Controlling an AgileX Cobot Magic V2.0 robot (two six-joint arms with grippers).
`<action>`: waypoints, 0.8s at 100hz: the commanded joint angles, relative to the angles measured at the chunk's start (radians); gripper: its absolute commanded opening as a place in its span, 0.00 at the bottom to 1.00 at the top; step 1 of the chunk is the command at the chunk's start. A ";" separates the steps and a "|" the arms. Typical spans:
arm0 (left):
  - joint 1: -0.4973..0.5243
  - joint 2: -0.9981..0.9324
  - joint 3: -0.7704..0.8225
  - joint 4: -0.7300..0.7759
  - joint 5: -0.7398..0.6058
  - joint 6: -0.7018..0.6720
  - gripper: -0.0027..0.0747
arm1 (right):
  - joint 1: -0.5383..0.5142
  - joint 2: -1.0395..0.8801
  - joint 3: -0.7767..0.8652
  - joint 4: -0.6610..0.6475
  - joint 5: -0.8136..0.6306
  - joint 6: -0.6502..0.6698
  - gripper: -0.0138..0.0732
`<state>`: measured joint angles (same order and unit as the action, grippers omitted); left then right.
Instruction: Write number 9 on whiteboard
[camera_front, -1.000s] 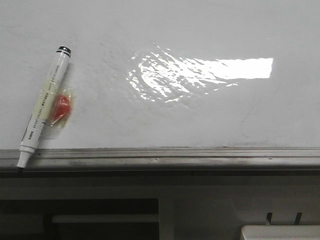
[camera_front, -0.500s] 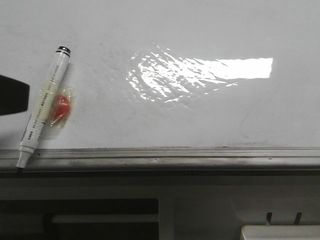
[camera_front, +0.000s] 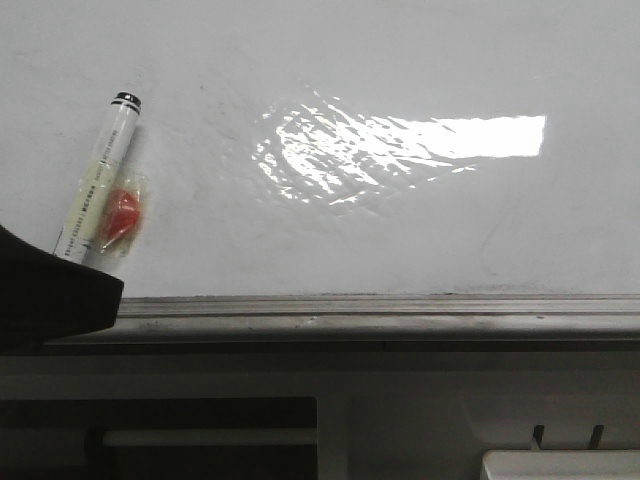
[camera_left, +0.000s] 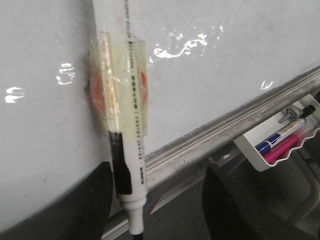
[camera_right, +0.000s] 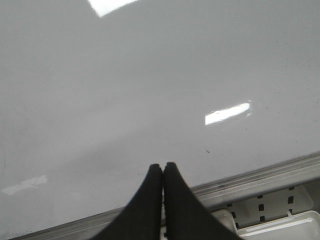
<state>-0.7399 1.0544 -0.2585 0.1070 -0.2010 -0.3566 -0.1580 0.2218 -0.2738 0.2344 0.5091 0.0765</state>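
The whiteboard (camera_front: 400, 230) fills the front view, glossy with a bright glare patch; no number 9 shows on it. A white marker pen (camera_front: 100, 175) with black ends lies slanted at its left, fixed by yellowish tape over a red blob (camera_front: 122, 212). My left gripper (camera_front: 50, 295) comes in as a dark shape at the lower left and hides the marker's tip. In the left wrist view my left gripper (camera_left: 159, 170) is open, its fingers on either side of the marker's (camera_left: 117, 60) tip end, closer to one finger. My right gripper (camera_right: 163, 166) is shut and empty over bare board (camera_right: 150, 75).
A grey metal ledge (camera_front: 400, 315) runs along the board's near edge. A white tray (camera_left: 280, 142) with blue, pink and black pens hangs below the ledge. Another white tray (camera_right: 270, 225) sits under the ledge near my right gripper.
My left gripper has come into the front view from the left and moved down to the marker's lower end, now covering its tip. The marker has not moved.
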 joint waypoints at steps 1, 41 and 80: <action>-0.007 0.018 -0.026 -0.024 -0.088 -0.006 0.51 | 0.000 0.018 -0.026 0.005 -0.083 -0.007 0.08; -0.005 0.045 -0.026 -0.045 -0.081 0.001 0.01 | 0.039 0.018 -0.026 0.017 -0.060 -0.007 0.08; -0.005 -0.056 -0.029 0.257 -0.102 0.001 0.01 | 0.426 0.186 -0.209 0.288 0.113 -0.439 0.12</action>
<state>-0.7399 1.0458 -0.2619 0.2315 -0.2195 -0.3524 0.1962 0.3366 -0.4032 0.3892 0.6738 -0.1950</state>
